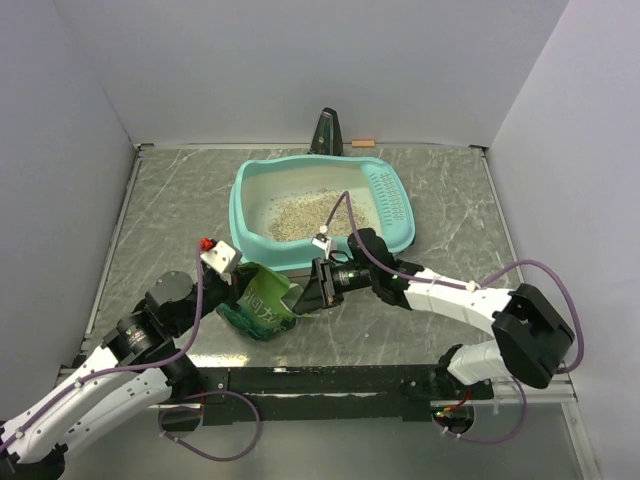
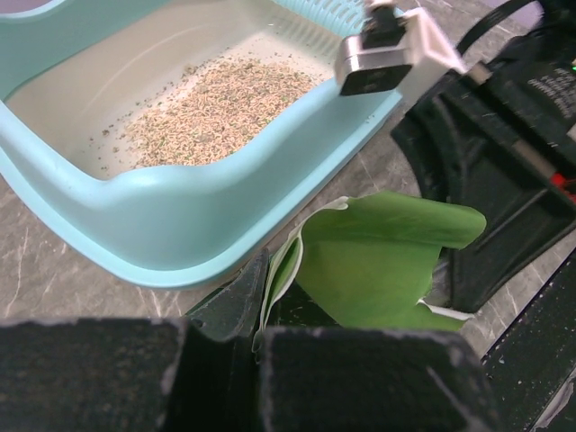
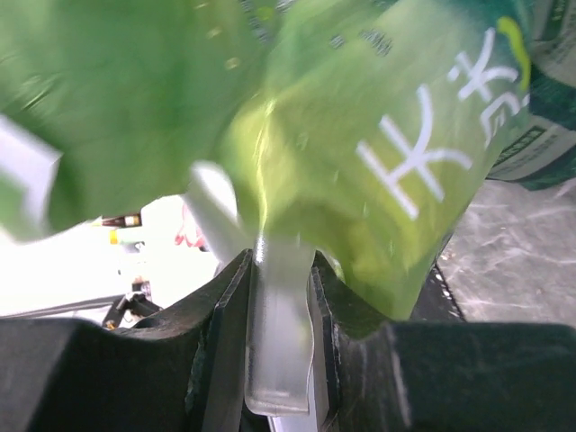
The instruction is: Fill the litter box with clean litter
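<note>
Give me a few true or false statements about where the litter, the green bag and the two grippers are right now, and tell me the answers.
1. The litter box already holds some clean litter. True.
2. The green bag lies inside the box. False: it is outside, just by the near rim, gripped by the left arm.
3. The right gripper holds the handle of a scoop in the bag. True.
4. The left gripper hangs open, clear of the bag. False: it is shut on the bag's edge.
</note>
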Motion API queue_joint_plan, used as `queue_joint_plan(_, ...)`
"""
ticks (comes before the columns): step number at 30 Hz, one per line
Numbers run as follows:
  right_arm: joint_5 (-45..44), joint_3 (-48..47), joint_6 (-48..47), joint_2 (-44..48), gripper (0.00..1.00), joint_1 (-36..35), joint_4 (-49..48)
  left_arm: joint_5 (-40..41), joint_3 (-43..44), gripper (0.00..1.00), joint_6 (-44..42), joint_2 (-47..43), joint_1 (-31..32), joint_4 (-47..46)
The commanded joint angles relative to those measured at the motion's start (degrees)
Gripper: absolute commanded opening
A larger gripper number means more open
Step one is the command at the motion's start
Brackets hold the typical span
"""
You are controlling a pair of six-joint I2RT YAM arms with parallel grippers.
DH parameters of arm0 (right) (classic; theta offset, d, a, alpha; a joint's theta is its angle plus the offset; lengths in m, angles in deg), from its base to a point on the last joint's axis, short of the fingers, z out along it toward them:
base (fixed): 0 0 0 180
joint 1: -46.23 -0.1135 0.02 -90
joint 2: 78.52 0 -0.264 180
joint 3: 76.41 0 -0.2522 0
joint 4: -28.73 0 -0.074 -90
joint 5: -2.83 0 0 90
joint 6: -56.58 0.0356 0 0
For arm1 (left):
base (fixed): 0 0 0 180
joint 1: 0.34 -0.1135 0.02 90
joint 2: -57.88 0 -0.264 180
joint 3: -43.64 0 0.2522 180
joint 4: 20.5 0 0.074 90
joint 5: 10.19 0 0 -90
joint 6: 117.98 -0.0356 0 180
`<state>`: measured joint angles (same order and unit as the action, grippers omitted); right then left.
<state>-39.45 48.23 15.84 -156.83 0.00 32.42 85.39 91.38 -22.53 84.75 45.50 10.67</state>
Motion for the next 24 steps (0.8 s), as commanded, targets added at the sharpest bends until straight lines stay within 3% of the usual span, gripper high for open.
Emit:
queue_joint_plan(1, 2.20, 2.93, 4.09, 6.14, 0.00, -0.17, -7.86, 1.71, 1.09, 0.01, 0.88, 0.28, -0.05, -0.80)
queue_joint_plan(24, -10.10, 17.08, 9.45, 36.98, 0.00, 0.89, 0.22, 2.77, 0.92, 0.01, 0.79, -0.42, -0.05, -0.89)
